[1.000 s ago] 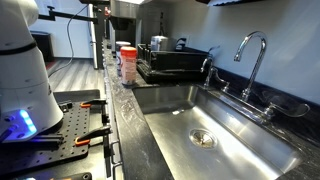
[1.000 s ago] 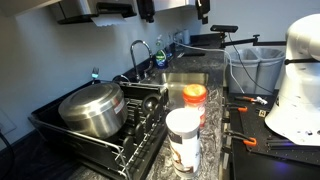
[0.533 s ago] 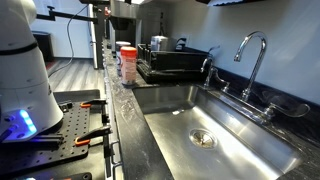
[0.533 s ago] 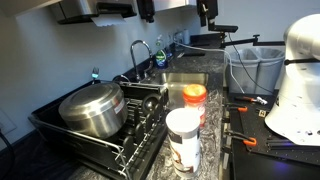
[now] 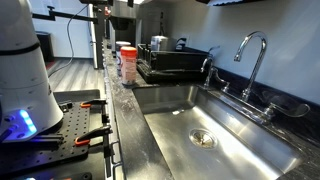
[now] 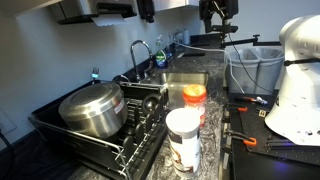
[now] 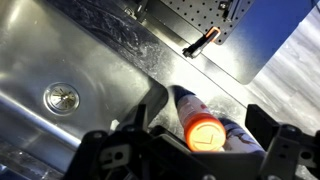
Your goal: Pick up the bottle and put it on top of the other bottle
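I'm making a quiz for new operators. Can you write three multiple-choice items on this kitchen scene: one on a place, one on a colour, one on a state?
1. Where is the big metal pot?
A. in the sink
B. in the dish rack
C. on the floor

2. What colour is the cap of the bottle below the gripper?
A. blue
B. green
C. orange-red

3. How is the gripper?
A. open, holding nothing
B. shut on the bottle
C. shut on the pot

Answers: 1 B, the rack's wires surround the pot. 2 C, the wrist view shows the cap from above. 3 A, its fingers stand apart, high over the counter.
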Available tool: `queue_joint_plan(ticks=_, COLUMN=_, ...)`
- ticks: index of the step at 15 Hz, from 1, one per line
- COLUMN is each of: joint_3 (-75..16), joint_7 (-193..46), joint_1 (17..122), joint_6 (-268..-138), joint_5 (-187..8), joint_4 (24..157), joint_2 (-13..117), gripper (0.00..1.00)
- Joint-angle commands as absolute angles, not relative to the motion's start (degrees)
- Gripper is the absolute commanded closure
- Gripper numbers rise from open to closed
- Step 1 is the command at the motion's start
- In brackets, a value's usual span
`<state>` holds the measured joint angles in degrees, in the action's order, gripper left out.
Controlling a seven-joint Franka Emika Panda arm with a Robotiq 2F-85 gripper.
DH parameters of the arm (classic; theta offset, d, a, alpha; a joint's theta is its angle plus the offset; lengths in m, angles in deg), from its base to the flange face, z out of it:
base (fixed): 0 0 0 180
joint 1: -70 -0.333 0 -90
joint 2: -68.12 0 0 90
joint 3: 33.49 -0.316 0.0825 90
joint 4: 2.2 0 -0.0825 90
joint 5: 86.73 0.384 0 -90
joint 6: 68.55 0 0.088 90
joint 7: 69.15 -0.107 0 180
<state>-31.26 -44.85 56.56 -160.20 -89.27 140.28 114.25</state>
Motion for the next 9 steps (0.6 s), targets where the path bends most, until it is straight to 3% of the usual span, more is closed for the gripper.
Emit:
queue_joint_plan(ticks=1, joint_3=-32.29, joint_7=-41.67, joint_1=54.01, joint_6=-156.89, joint_5=-87.34, joint_4=139.99, joint_2=113.60, gripper=0.00)
queue_joint_plan(ticks=9, joint_3=-32.92, joint_7=-43.74, joint_1=54.55, joint_6=-158.26, joint_5=-87.63, joint_4=140.49, joint_2=113.68, gripper=0.00)
